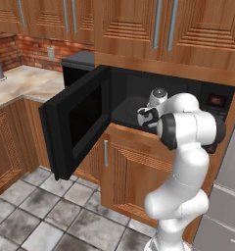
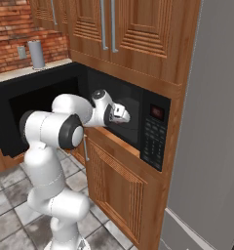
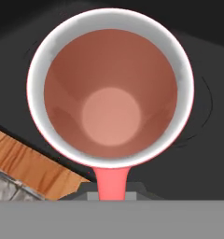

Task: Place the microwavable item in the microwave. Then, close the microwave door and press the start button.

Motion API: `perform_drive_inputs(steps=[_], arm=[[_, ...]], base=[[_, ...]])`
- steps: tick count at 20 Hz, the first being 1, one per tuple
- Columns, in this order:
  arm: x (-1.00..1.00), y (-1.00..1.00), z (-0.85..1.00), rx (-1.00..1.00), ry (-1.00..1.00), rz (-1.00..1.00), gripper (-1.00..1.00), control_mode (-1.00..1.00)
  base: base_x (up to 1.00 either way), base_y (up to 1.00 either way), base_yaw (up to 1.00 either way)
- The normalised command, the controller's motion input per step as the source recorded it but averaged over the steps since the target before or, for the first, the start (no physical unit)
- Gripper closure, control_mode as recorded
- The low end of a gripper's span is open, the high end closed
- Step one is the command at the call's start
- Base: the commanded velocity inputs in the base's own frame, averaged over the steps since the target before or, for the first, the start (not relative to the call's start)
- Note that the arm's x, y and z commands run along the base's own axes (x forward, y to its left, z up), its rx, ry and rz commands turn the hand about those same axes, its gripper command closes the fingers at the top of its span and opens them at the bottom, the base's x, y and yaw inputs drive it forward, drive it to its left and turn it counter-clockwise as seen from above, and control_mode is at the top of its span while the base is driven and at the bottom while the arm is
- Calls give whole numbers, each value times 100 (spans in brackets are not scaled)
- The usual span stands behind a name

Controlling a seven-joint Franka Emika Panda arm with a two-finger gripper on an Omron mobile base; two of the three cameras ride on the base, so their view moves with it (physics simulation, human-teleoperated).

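Cup over the microwave floor

Cup (image 3: 111, 93), red with a pale rim, hangs mouth-up to the hand camera, pinched at its handle by the gripper (image 3: 112, 189), whose jaws are clamped on it. It looks light, rigid and smooth, so a handle grip should hold. Below lies the microwave (image 1: 139, 105) floor; the microwave door (image 1: 78, 122) stands wide open.

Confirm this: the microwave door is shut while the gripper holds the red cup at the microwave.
Not quite. The microwave door stands swung wide open, as the left base view shows. The rest holds: the gripper is shut on the red cup at the microwave.
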Motion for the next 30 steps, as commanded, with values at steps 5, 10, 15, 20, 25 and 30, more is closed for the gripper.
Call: perform_drive_inputs(steps=[5,10,15,20,25,30], arm=[[46,-9,-36,0,1,0,100,-100],[54,-10,-20,0,0,0,100,-100],[58,-18,-12,0,0,0,100,-100],[50,-20,-20,0,0,0,100,-100],[-2,-9,-23,0,-2,1,-100,-100],[-47,0,14,0,-10,1,-100,-100]], base=[[0,0,0],[0,0,0],[0,0,0],[0,0,0],[0,0,0],[0,0,0]])
